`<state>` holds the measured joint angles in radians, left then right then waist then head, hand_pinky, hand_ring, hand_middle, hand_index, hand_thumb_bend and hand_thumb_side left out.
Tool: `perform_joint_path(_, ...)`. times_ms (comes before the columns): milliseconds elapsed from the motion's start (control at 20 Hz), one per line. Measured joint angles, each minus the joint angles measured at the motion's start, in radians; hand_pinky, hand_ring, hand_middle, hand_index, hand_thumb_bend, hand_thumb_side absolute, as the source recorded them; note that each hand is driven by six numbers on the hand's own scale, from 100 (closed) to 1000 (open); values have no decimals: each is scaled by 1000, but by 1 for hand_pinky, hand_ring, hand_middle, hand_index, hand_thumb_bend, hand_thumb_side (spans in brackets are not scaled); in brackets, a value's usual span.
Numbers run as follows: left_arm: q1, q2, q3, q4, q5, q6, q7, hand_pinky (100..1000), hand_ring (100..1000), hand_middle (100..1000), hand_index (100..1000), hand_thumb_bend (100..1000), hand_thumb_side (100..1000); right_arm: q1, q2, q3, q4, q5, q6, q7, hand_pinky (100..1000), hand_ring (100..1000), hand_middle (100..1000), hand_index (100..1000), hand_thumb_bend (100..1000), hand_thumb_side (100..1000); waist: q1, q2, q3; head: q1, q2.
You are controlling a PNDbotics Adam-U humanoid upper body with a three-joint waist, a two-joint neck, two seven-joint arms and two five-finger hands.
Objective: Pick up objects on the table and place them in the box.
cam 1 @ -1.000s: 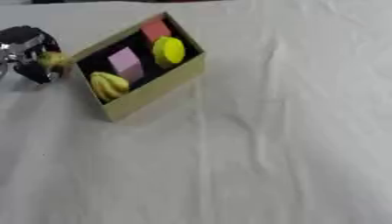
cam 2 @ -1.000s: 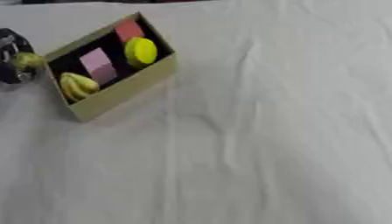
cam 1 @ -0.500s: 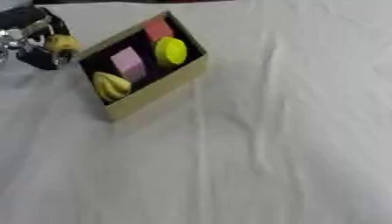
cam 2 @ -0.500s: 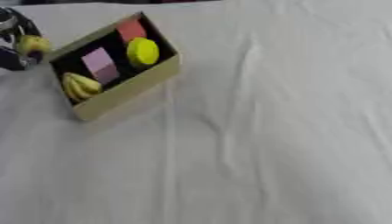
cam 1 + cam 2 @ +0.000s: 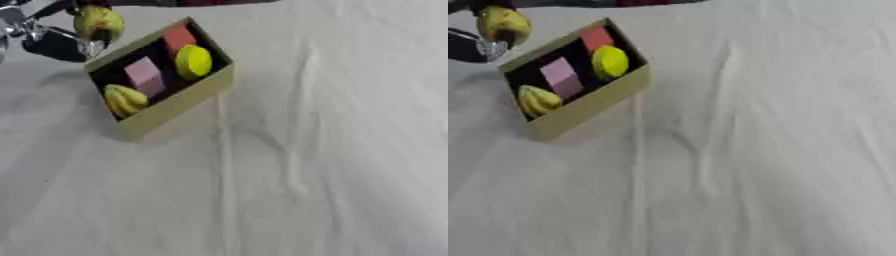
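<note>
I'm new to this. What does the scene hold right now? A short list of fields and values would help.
surface: white cloth
box: tan, open, upper left, set askew
in the box: red block, yellow round piece, pink block, banana bunch
left hand: upper left, beside the box, holding a yellow-green fruit
right hand: not in view

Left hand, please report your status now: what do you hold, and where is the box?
Left hand shut on yellow-green fruit, raised beside box far-left corner. Box holds four items. Right hand not in view. Nothing blocking.
</note>
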<state>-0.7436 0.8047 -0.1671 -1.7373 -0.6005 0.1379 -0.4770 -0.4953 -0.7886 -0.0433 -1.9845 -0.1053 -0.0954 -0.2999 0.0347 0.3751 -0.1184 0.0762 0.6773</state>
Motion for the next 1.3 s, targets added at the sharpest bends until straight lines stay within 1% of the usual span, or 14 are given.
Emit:
perform_joint_path(250, 0, -6, -28, -8, 14, 7, -6, 612, 603, 570, 667, 168, 100, -6, 1, 0, 0, -1, 0, 1, 868, 791, 714, 813, 100, 552, 0, 0, -4, 0, 0)
perform_joint_path(350, -1, -14, -41, -5, 16, 7, -12, 620, 614, 581, 684, 227, 100, -6, 1, 0, 0, -3, 1, 2, 868, 791, 714, 813, 100, 552, 0, -1, -4, 0, 0)
perform_joint_path(400, -1, -16, -50, 2, 15, 6, -17, 629, 623, 593, 699, 266, 118, -7, 1, 0, 0, -3, 1, 2, 868, 791, 714, 813, 100, 551, 0, -1, -5, 0, 0)
perform_joint_path(500, 0, -21, -68, 22, 10, 4, -24, 643, 635, 606, 714, 297, 143, -7, 2, 0, 0, -3, 1, 3, 868, 791, 714, 813, 100, 552, 0, -1, -5, 0, 0)
perform_joint_path(550, 3, -22, -76, 33, 6, 3, -25, 660, 652, 623, 732, 327, 165, -7, 2, 0, 0, -3, 1, 3, 868, 791, 714, 813, 100, 552, 0, -1, -6, 0, 0)
perform_joint_path(600, 5, -22, -85, 45, 3, 2, -26, 661, 654, 624, 733, 329, 166, -7, 2, 0, 0, -3, 1, 3, 868, 791, 714, 813, 100, 552, 0, -1, -6, 0, 0)
perform_joint_path(750, 6, -26, -103, 77, -4, -4, -29, 702, 697, 681, 806, 409, 261, -7, 2, 0, 0, -3, 1, 3, 868, 791, 714, 813, 100, 552, 0, -1, -6, -1, 0)
perform_joint_path(800, 6, -30, -107, 84, -6, -7, -29, 714, 708, 693, 824, 423, 276, -7, 2, 0, 0, -3, 2, 4, 868, 791, 714, 813, 100, 552, 0, -1, -6, -2, 0)
perform_joint_path(850, 6, -32, -109, 89, -8, -10, -28, 759, 760, 771, 894, 492, 381, -8, 2, 0, 0, -3, 2, 5, 868, 791, 714, 813, 100, 552, 0, -1, -6, -3, 0)
perform_joint_path(900, 6, -32, -110, 92, -8, -13, -25, 782, 791, 817, 923, 524, 417, -8, 2, 0, 0, -3, 2, 5, 868, 791, 714, 813, 100, 552, 0, -1, -6, -3, 0)
perform_joint_path(950, 6, -32, -111, 92, -8, -17, -20, 794, 803, 833, 938, 543, 469, -8, 2, 0, 0, -4, 3, 5, 868, 791, 714, 813, 100, 551, 0, -1, -6, -4, 0)
perform_joint_path(1200, 6, -32, -109, 88, -6, -28, 39, 799, 805, 817, 935, 551, 492, -8, 3, 0, 0, -4, 2, 6, 869, 791, 714, 813, 100, 550, 0, -2, -6, -4, 0)
perform_joint_path(1300, 8, -32, -103, 78, 2, -27, 74, 791, 793, 799, 928, 520, 507, -8, 3, 0, 0, -4, 2, 6, 869, 791, 714, 813, 100, 549, 0, -3, -6, -4, 0)
